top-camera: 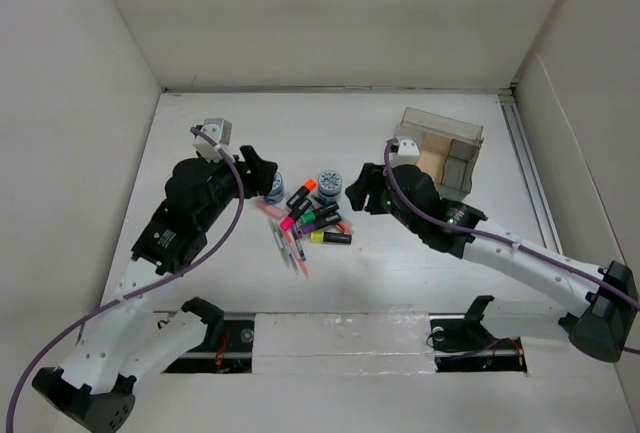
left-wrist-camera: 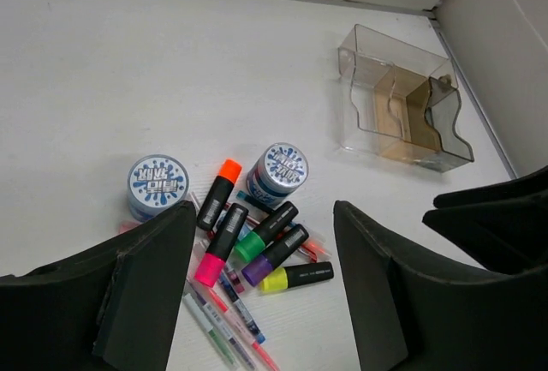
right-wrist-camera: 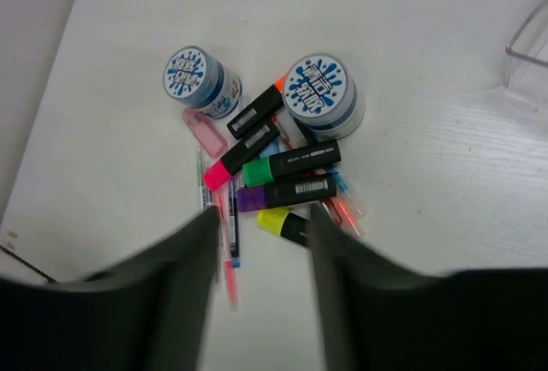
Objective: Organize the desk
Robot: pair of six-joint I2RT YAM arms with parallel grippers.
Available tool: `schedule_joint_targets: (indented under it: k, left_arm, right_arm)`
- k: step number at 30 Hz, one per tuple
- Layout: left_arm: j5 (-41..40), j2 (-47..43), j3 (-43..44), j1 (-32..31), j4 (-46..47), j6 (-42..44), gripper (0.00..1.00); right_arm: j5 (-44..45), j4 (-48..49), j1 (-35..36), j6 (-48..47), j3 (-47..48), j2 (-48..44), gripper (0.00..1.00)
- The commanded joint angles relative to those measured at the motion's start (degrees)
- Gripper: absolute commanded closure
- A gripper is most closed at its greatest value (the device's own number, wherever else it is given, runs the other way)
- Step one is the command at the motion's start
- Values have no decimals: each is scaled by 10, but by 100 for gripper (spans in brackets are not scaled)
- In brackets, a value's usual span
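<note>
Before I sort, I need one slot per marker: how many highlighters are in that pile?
5, piled together on the desk: orange highlighter farthest back, pink highlighter beside it, then green highlighter, purple highlighter and yellow highlighter nearest. Pens lie underneath; none seems hidden.

Even, diffuse overhead light; the white desk reads bright, with soft, faint shadows. Right wrist view: pincer fingers blurred, markers beyond in focus.

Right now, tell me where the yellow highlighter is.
Top view, centre: the yellow highlighter lies at the near edge of the pile, beside the purple highlighter.
</note>
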Motion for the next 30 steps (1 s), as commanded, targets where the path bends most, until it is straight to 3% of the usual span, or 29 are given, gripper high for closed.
schedule_joint_targets:
  k: [1, 3, 7, 11, 19, 24, 30]
  left_arm:
    - [6, 15, 13, -2, 44, 14, 38]
    - [15, 15, 20, -2, 39, 25, 38]
    - [16, -5, 23, -2, 45, 45, 35]
    - [16, -14, 14, -2, 64, 47, 34]
    - [6, 10, -22, 3, 76, 51, 38]
    - [13, 19, -23, 3, 83, 55, 41]
    - [14, 22, -24, 3, 84, 54, 41]
  right_arm:
    - [28, 31, 0, -3, -11, -7, 35]
    - [28, 19, -16, -4, -9, 0, 15]
    - [17, 0, -43, -22, 14, 48, 7]
    - [6, -48, -58, -23, 70, 114, 4]
    - [-6, -30, -53, -35, 105, 212, 1]
    - [30, -48, -24, -51, 158, 267, 0]
    - [23, -51, -41, -72, 224, 344, 0]
